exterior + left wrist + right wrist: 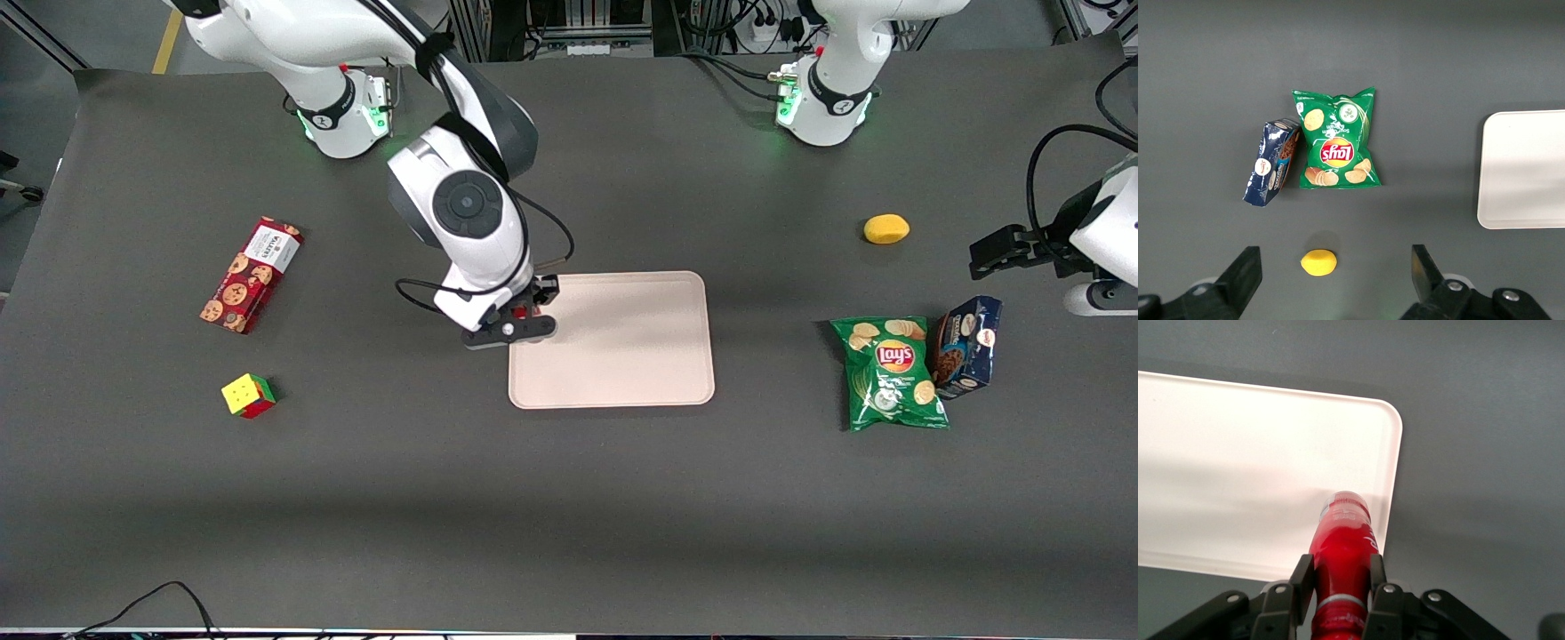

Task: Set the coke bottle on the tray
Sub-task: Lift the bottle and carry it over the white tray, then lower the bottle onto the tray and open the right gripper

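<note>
Claw [1338, 597] grasping the coke bottle [1341, 553] above the tray [622, 356].
Both fingers [1301, 580] clamp the bottle body; its base points down over the tray's edge nearest the working arm's end of the worktop [569, 516].

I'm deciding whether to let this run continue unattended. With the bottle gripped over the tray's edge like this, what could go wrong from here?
1. The gripper holds the slim red coke bottle close to the corner rim of the pale pink-beige tray. Released here, it might land on the rim and tip or roll onto the dark table.
2. In the front view the gripper hangs at the tray's working-arm end; lowering without moving inward could knock the rim and shift the tray.
</note>
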